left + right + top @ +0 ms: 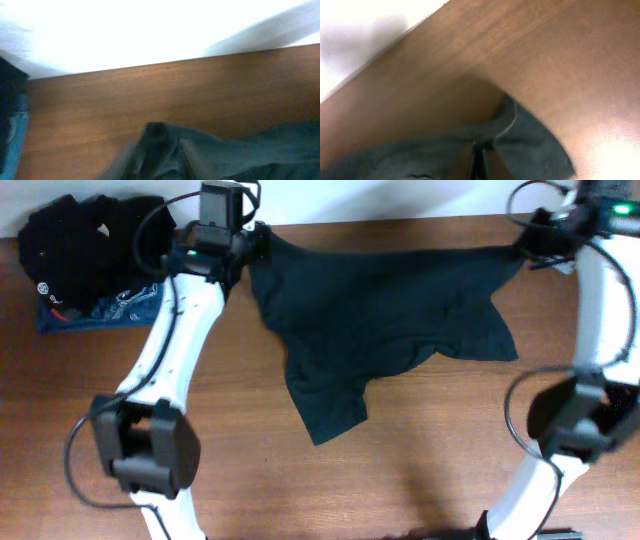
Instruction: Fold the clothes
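Left arm [185,330] and right arm [600,300] reach forward, wide apart; left end effector [250,242] partly open, right end effector [527,248] pinched closed.
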You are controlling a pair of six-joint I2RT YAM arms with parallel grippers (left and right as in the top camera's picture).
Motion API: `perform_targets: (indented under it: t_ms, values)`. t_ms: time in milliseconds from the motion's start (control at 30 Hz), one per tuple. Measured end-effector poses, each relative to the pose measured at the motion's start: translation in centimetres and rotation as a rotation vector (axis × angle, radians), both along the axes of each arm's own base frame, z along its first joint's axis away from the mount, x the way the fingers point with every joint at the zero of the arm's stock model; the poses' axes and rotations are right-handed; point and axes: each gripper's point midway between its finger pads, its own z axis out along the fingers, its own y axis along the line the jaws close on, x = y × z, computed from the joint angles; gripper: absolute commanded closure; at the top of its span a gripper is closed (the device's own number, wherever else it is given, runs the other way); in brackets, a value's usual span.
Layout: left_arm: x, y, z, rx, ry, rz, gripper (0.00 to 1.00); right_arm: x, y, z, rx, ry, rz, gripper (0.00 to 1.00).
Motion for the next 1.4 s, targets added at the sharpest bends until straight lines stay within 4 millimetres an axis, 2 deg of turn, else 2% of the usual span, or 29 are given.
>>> perform_targets:
  t_ms: [33,67,100,133,233,300,333,400,500,567,600,700,733,767,800,833,933,1000,1133,1200,1300,1400]
  values:
    - [1.4,-0.3,-1.8,-0.006,-0.008,0.007,0.30,1.2,0.0,-2.9,-0.023,0.040,0.002,0.64]
    - [2.2,-0.5,-3.1,-0.006,-0.007,0.008,0.23,1.7,0.0,-4.9,-0.041,0.072,0.001,0.48]
    - [2.8,-0.6,-4.7,-0.006,0.001,0.009,0.21,2.4,-0.3,-6.2,-0.064,0.079,-0.004,0.12]
    - [3.2,-0.7,-6.0,-0.005,0.014,0.013,0.17,2.6,-0.6,-7.5,-0.085,0.102,-0.009,0.01]
    - [3.5,-0.7,-9.2,0.014,0.060,0.014,0.13,2.5,-1.4,-8.2,-0.131,0.125,-0.010,0.01]
    - [3.4,-0.6,-9.7,0.031,0.067,0.002,0.13,2.0,-1.7,-8.2,-0.155,0.145,-0.010,0.01]
    - [3.2,-0.6,-9.7,0.038,0.075,-0.003,0.08,1.6,-1.8,-8.2,-0.160,0.161,-0.012,0.01]
    - [2.3,-0.4,-10.1,0.057,0.117,-0.011,0.05,0.0,-1.7,-8.3,-0.164,0.230,-0.009,0.01]
    - [-0.6,0.2,-10.5,0.090,0.231,-0.020,0.05,-1.7,-1.5,-7.6,-0.163,0.282,-0.002,0.01]
    - [-3.3,0.6,-9.2,0.107,0.303,-0.025,0.06,-4.1,-1.0,-5.6,-0.155,0.327,0.006,0.01]
    - [-5.8,0.6,-7.4,0.112,0.352,-0.041,0.06,-5.7,-0.7,-4.2,-0.152,0.350,0.010,0.01]
    - [-10.9,-0.7,-4.3,0.089,0.441,-0.110,0.07,-8.9,0.0,-1.2,-0.147,0.387,0.015,0.01]
    - [-12.6,-1.1,-3.8,0.082,0.483,-0.134,0.11,-10.2,0.3,-0.5,-0.141,0.415,0.018,0.01]
    - [-16.1,-2.8,-4.0,0.061,0.589,-0.203,0.18,-11.3,0.5,-0.1,-0.137,0.441,0.020,0.01]
    - [-17.2,-3.0,-4.5,0.066,0.639,-0.211,0.23,-12.0,0.6,-0.3,-0.130,0.473,0.024,0.01]
    - [-19.7,-2.7,-5.9,0.086,0.749,-0.217,0.26,-12.2,0.7,-0.4,-0.128,0.485,0.026,0.01]
    - [-22.3,-3.7,-9.2,0.103,0.845,-0.241,0.28,-12.3,0.7,-0.4,-0.132,0.490,0.040,0.01]
    - [-24.1,-4.3,-12.3,0.119,0.910,-0.256,0.34,-12.3,0.7,-0.4,-0.135,0.490,0.051,0.01]
    - [-26.5,-4.4,-16.2,0.109,0.987,-0.261,0.47,-11.7,0.5,-0.3,-0.144,0.465,0.056,0.01]
    - [-26.4,-4.7,-17.1,0.091,0.974,-0.264,0.47,-11.1,0.4,-0.2,-0.151,0.444,0.055,0.01]
    - [-25.1,-5.4,-17.3,0.070,0.917,-0.274,0.34,-10.5,0.3,-0.2,-0.157,0.419,0.053,0.01]
    - [-24.6,-5.6,-17.3,0.063,0.893,-0.277,0.34,-10.3,0.2,-0.5,-0.156,0.422,0.054,0.01]
